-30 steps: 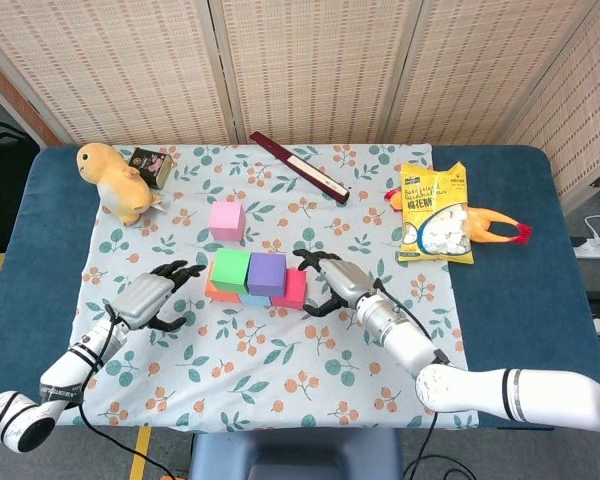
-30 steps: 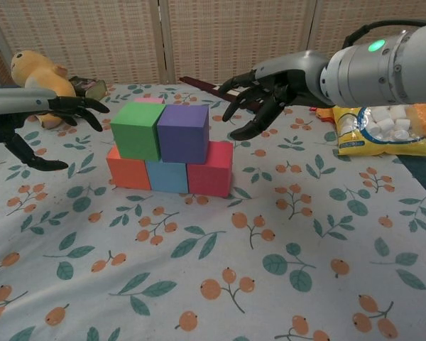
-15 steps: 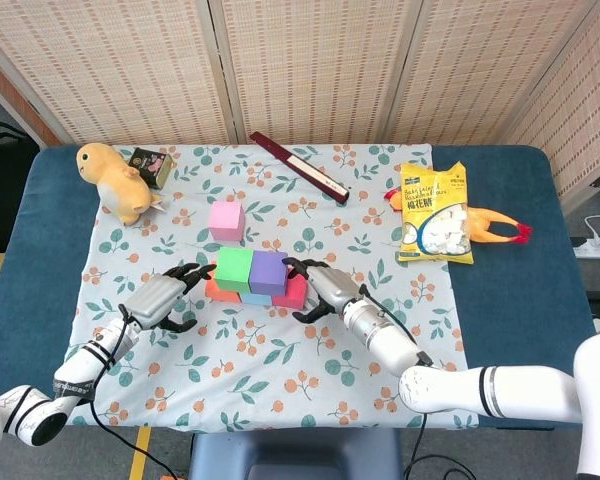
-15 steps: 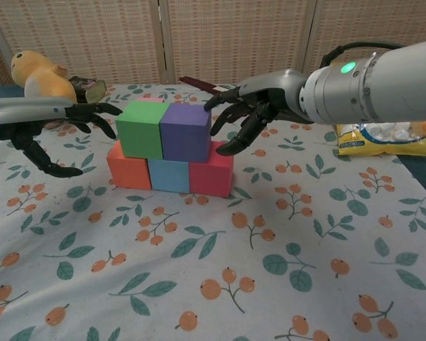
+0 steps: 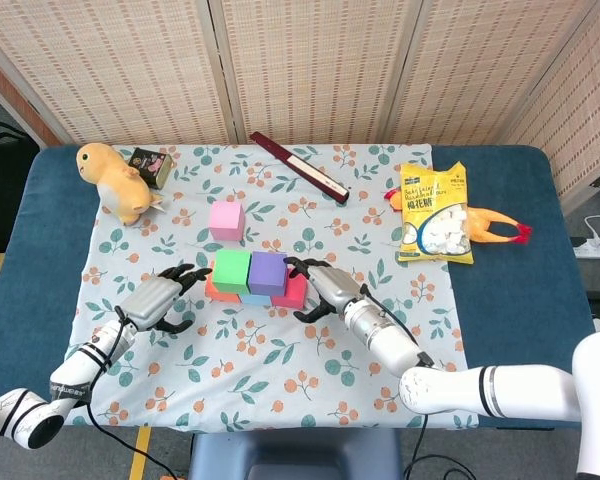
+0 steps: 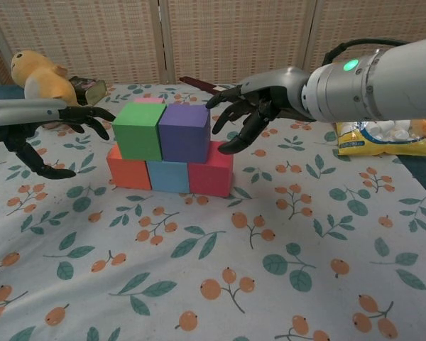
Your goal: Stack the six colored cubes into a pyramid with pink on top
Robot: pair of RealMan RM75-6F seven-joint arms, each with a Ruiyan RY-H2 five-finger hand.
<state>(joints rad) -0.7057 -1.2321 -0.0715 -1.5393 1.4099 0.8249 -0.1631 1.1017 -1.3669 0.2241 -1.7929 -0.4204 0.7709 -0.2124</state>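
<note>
Floral tablecloth (image 5: 280, 350) over a blue table, woven screens behind. Two tiers are built at frame centre: orange cube (image 6: 128, 172), light blue cube (image 6: 167, 176) and red cube (image 6: 211, 176) in a row, green cube (image 6: 139, 131) and purple cube (image 6: 184, 132) sitting on top, touching each other. Pink cube (image 5: 226, 220) is alone on the cloth just above the stack in the head view, mostly hidden behind the green one in the chest view. Left hand (image 6: 53, 131) hovers left of the green cube, fingers spread, holding nothing; right hand (image 6: 252, 112) sits right of the purple cube, fingers apart and curved, also empty, fingertips (image 6: 216, 99) close to the cube's upper edge (contact not resolvable). Cubes look like light foam or painted blocks: matte, sharp-edged, probably rigid enough, easy to nudge. Best hold on pink is likely two opposite side faces, thumb against fingers, leaving the bottom face free for placing on the green/purple seam. Risk: reaching over the stack could knock the top tier. Clutter is well apart: plush toy (image 5: 118, 180) and small box (image 5: 151, 166) upper left, dark red stick (image 5: 298, 167) top centre, snack bag (image 5: 435, 214) and rubber chicken (image 5: 500, 230) at right. Nothing blocks pink except the stack itself.
</note>
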